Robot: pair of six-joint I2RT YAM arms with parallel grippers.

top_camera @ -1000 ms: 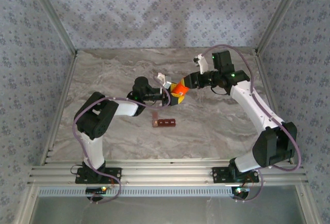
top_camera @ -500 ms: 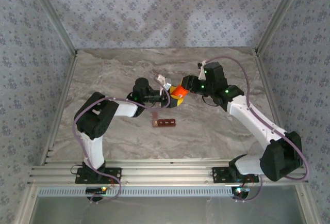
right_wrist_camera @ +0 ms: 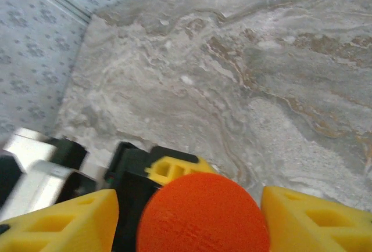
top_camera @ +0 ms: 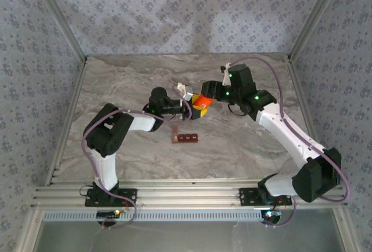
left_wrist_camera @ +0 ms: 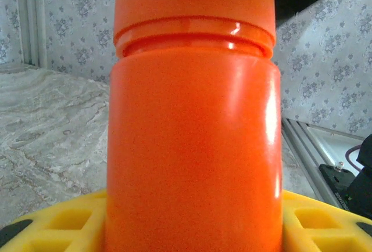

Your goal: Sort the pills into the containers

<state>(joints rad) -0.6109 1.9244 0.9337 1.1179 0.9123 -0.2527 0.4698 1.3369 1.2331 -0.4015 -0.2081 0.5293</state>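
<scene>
We log: containers (top_camera: 185,139) on surface (top_camera: 116,83) at 7 o'clock of orange bottle (top_camera: 200,102), contents too small to tell | left tool (left_wrist_camera: 195,223) grips orange bottle | right tool (right_wrist_camera: 186,217) parted, straddling cap (right_wrist_camera: 203,205)

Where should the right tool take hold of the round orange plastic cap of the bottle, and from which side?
I would grip the round orange plastic cap across its width, coming end-on along the axis of the orange plastic bottle. The left tool clamps the body, so the cap end seems the only free part.
</scene>
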